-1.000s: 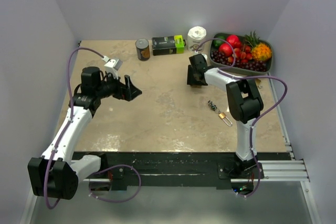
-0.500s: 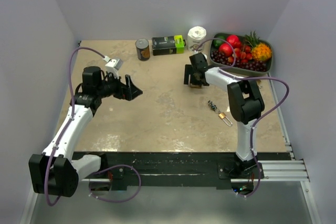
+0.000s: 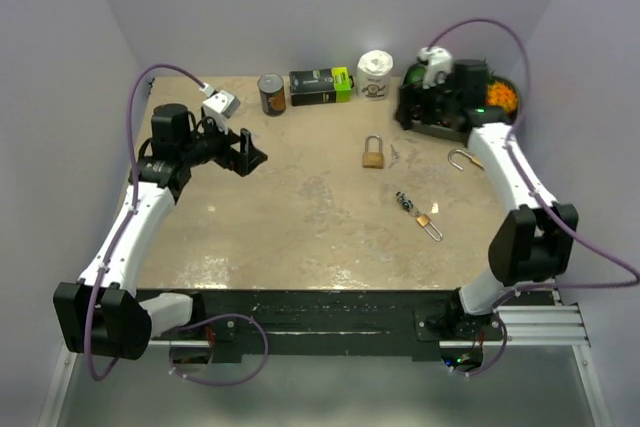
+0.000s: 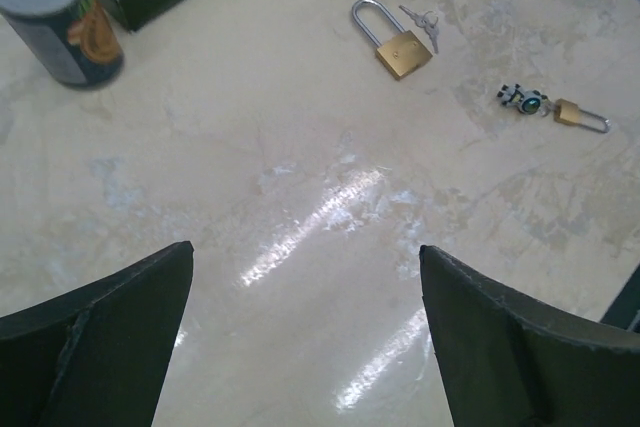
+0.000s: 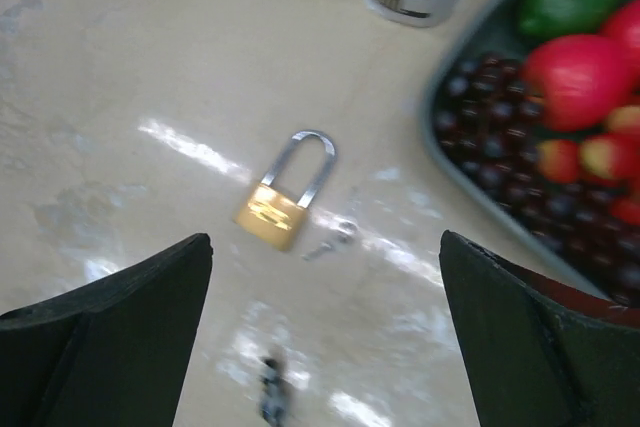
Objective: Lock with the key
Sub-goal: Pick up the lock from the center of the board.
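Observation:
A shut brass padlock (image 3: pixel 373 152) lies flat mid-table, with a small silver key (image 3: pixel 393 153) just to its right. In the right wrist view the padlock (image 5: pixel 285 197) and the key (image 5: pixel 335 237) lie below my right gripper (image 5: pixel 326 238), which is open and empty. In the top view my right gripper (image 3: pixel 408 112) hangs by the fruit bowl. My left gripper (image 3: pixel 248 152) hovers at the left, open and empty. It (image 4: pixel 306 247) faces the padlock (image 4: pixel 395 42) and key (image 4: pixel 425 25) from well away.
A second padlock with an open shackle (image 3: pixel 462 159) lies at the right. A small padlock (image 3: pixel 428 222) and a keychain (image 3: pixel 404 200) sit nearer the front. A can (image 3: pixel 271 93), a box (image 3: pixel 320 85), a cup (image 3: pixel 376 73) and a fruit bowl (image 5: pixel 430 107) line the back.
My right arm has risen well above the table, opening its jaws wide and uncovering the brass padlock and key. The left arm barely shifted.

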Robot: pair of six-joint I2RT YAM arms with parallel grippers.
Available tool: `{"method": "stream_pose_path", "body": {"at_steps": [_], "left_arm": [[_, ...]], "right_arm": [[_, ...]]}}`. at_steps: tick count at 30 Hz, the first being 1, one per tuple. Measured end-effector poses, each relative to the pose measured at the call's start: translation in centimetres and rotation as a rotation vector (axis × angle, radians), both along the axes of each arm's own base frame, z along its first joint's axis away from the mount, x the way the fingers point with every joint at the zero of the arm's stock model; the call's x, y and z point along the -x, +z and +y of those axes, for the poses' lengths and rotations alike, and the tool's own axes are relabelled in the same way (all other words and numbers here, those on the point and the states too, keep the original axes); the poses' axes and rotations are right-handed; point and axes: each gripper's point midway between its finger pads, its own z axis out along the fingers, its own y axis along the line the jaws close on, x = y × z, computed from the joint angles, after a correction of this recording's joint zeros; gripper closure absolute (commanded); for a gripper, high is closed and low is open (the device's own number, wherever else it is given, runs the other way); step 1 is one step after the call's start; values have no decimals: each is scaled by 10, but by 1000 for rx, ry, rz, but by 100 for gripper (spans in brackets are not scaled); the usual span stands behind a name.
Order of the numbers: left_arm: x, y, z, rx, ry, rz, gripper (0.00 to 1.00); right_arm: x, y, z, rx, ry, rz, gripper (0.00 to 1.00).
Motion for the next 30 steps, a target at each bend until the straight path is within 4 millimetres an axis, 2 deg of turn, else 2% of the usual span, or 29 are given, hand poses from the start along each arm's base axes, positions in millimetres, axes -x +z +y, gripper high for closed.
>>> {"method": "stream_pose_path", "body": {"at_steps": [2, 4, 6, 9, 14, 20, 22, 27, 30], "left_arm": [[-5, 10, 3, -36, -12, -71, 1], [-7, 15, 3, -51, -25, -119, 1], [-7, 17, 1, -52, -46, -167, 1], [-3, 14, -6, -37, -96, -199, 1], [-12, 6, -13, 0, -125, -178, 1], [-29, -6, -18, 48, -104, -138, 1], [-32, -8, -18, 56, -100, -136, 1], [-37, -15, -19, 65, -96, -116, 1], [-38, -17, -19, 61, -98, -113, 1]], "right_arm": [[8, 17, -53, 38, -2, -38, 1], [18, 20, -105, 81, -28, -33, 1], [28, 12, -141, 105, -46, 5, 1], [44, -17, -180, 104, -71, 103, 1], [60, -61, -218, 77, -208, 230, 1], [69, -108, -240, 57, -466, 308, 1], [68, -115, -248, 50, -548, 316, 1], [47, -124, -271, 28, -718, 271, 2], [38, -130, -282, 26, -779, 244, 7]]}}
